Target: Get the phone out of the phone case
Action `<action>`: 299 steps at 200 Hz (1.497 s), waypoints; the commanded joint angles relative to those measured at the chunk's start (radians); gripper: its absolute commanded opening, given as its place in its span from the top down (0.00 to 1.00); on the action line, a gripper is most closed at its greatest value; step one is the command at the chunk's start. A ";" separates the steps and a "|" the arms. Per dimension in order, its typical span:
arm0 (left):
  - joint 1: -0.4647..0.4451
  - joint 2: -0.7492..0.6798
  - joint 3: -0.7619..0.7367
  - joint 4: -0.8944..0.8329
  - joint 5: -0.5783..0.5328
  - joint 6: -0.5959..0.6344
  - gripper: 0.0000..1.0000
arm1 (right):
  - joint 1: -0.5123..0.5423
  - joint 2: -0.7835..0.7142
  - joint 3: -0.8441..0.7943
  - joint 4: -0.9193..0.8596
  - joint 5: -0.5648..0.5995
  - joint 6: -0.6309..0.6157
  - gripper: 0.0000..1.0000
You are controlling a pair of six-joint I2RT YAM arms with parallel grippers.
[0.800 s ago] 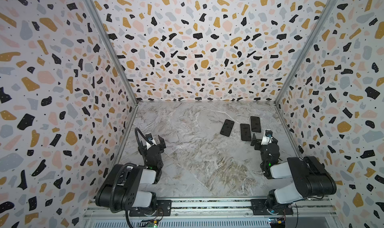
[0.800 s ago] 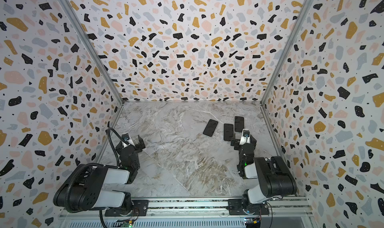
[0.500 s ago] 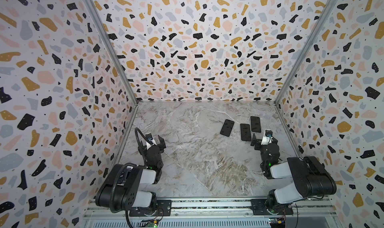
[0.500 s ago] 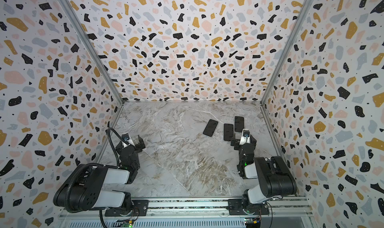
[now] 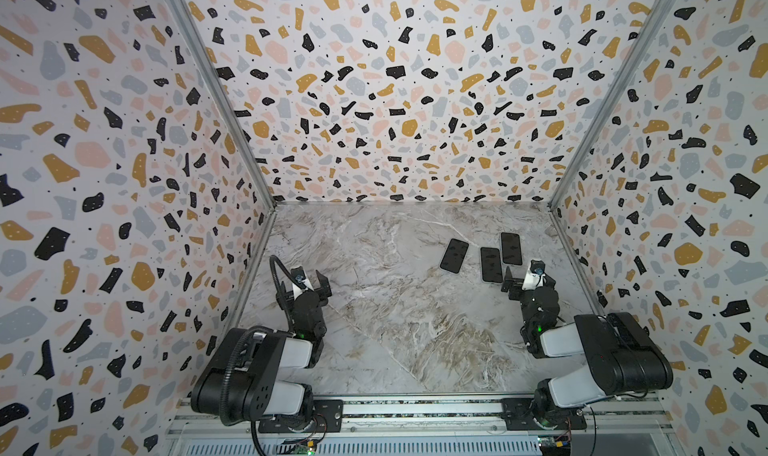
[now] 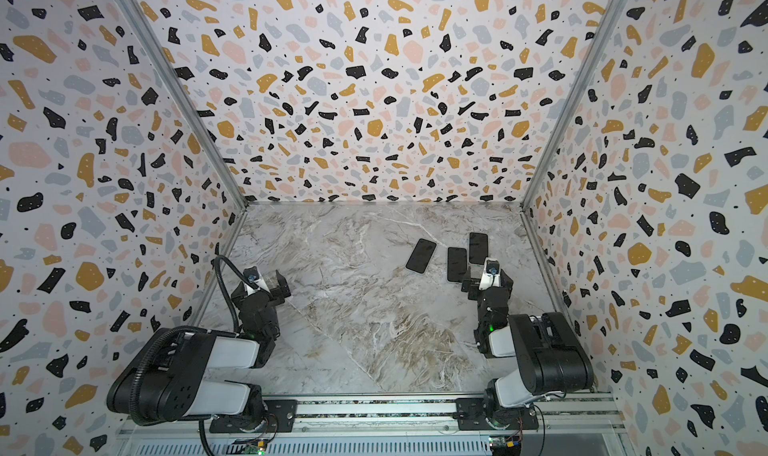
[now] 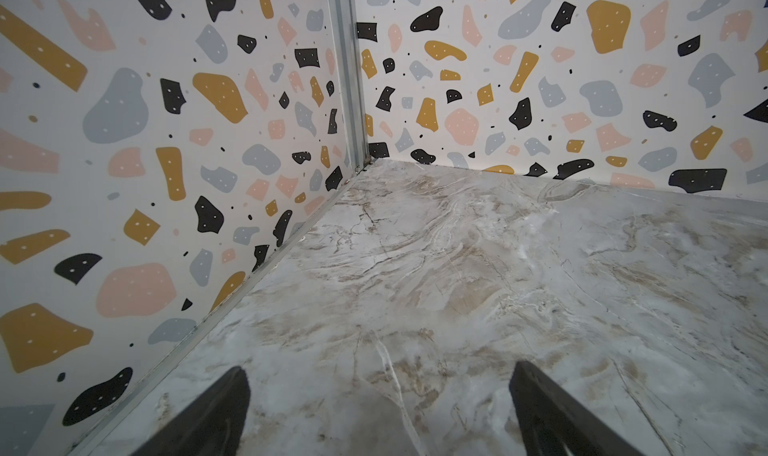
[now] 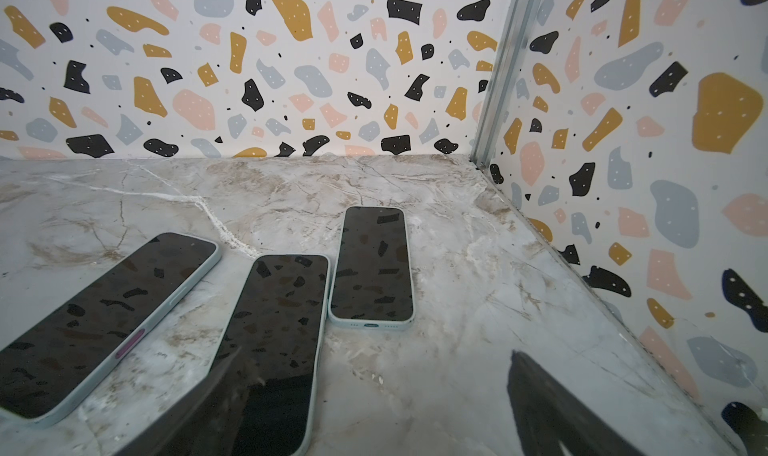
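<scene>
The nearest cased phone (image 8: 276, 308) is laid on the bench (image 8: 478, 267), lengthwise just ahead of the wide-open, empty right end effector (image 8: 374, 358), well apart from the likewise open, empty left end effector (image 7: 378, 375).

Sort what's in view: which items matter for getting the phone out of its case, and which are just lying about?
Job: left phone, middle phone, far phone (pale-edged; which one is cased, cannot tell); right pincer, open, near them; left pincer, open, across the table.
Just there: marble table, speckled walls; nothing else loose shows.
</scene>
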 commanded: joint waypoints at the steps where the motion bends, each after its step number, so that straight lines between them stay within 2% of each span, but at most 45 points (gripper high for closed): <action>1: 0.006 -0.010 0.005 0.041 -0.012 -0.010 0.01 | 0.001 -0.014 -0.002 0.011 0.009 0.012 0.01; 63: 0.006 -0.019 0.011 0.030 0.020 0.006 0.01 | 0.005 -0.019 -0.011 0.026 0.010 0.004 0.01; 84: 0.006 -0.116 0.054 -0.123 0.056 0.019 0.00 | 0.059 -0.087 -0.013 -0.012 0.053 -0.050 0.01; 92: 0.006 -0.158 0.073 -0.189 0.048 0.016 0.00 | 0.100 -0.129 0.017 -0.090 0.126 -0.076 0.01; 106: -0.001 -0.236 0.098 -0.283 0.023 0.003 0.00 | 0.137 -0.199 0.091 -0.275 0.170 -0.081 0.01; 133: -0.015 -0.398 0.180 -0.508 0.023 -0.110 0.00 | 0.172 -0.319 0.196 -0.570 0.213 0.011 0.01; 160: -0.036 -0.491 0.342 -0.818 0.057 -0.226 0.01 | 0.196 -0.454 0.280 -0.825 0.133 0.125 0.01; 172: -0.055 -0.491 0.436 -0.983 0.061 -0.275 0.00 | 0.209 -0.510 0.324 -0.947 0.101 0.192 0.01; 183: -0.071 -0.473 0.547 -1.167 0.100 -0.321 0.00 | 0.215 -0.554 0.361 -1.053 0.017 0.233 0.01; 203: -0.139 -0.447 0.675 -1.393 0.167 -0.383 0.00 | 0.262 -0.623 0.403 -1.183 -0.082 0.287 0.01; 228: -0.250 -0.451 0.733 -1.496 0.209 -0.423 0.00 | 0.375 -0.675 0.462 -1.320 -0.105 0.321 0.01; 261: -0.421 -0.379 0.825 -1.603 0.127 -0.403 0.00 | 0.515 -0.694 0.563 -1.523 -0.038 0.392 0.01; 299: -0.564 -0.262 0.900 -1.628 0.102 -0.383 0.00 | 0.568 -0.695 0.612 -1.672 -0.022 0.542 0.01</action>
